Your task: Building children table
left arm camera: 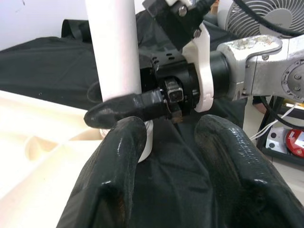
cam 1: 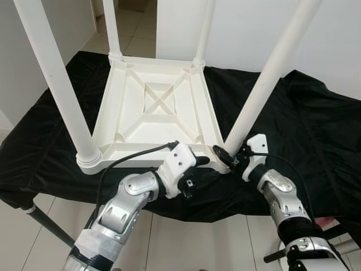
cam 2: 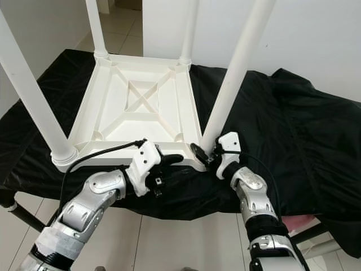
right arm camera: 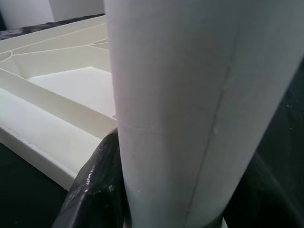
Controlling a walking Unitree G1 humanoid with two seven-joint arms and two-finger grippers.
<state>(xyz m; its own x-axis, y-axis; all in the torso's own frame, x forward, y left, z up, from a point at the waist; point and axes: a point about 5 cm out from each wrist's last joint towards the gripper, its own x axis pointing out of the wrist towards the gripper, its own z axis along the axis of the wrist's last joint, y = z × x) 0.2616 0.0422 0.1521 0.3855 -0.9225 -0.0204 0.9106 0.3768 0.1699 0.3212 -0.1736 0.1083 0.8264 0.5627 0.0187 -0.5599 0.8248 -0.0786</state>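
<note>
I see the white table (cam 1: 158, 107) lying upside down on the black-draped counter (cam 1: 316, 130), its four legs pointing up. My right gripper (cam 1: 228, 156) has its fingers clamped around the base of the near right leg (cam 1: 265, 84). My left gripper (cam 1: 198, 169) sits just beside it at the table's near edge, fingers (left arm camera: 114, 171) parted and holding nothing.

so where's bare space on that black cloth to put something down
Widest free patch: the black cloth right of the upturned white table. A narrower strip lies along the table's left edge. The near right corner is crowded: the right gripper clamps the near right leg and the left gripper sits at the rim.
</note>
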